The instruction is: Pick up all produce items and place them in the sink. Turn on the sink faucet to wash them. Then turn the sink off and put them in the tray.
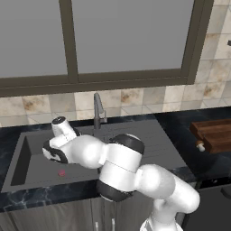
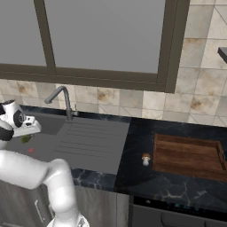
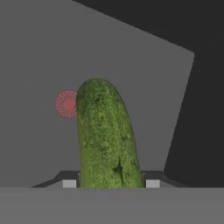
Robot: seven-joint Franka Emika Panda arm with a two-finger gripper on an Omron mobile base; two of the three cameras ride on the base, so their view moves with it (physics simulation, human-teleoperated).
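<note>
Gripper (image 3: 111, 183): your 2 finger tips sit either side of the cucumber (image 3: 107, 135) at its near end, clenched on it. In the hand view the vegetable runs straight out from between the tips, its free rounded end pointing toward the red drain mark (image 3: 66, 104) on the basin floor.

Position: in the left base view the hand is inside the outline of the sink (image 1: 27, 155), to the basin's left half, with the faucet (image 1: 97, 110) behind it at the back rim. In the right base view a small patch of green shows just below the hand. I cannot tell from any view whether the cucumber's tip is touching the basin floor or hanging just above it.

Judgement on the step in hand: you are at the release of the 1st produce item into the basin. Recommendations:
1. Lower until the free end is resting or nearly resting on the floor before parting the jaws; an oblong item let go from height is likely to roll or bounce.
2. Keep it near the drain, under the spout's reach, and away from the walls so it can be re-grasped later.
3. Part the jaws fully, then lift straight up clear of the vegetable.

Outstanding: the mushroom-like item (image 2: 145, 159) stands on the dark counter (image 2: 133, 177), just beside the left rim of the wooden tray (image 2: 186, 144). It remains to be collected.
</note>
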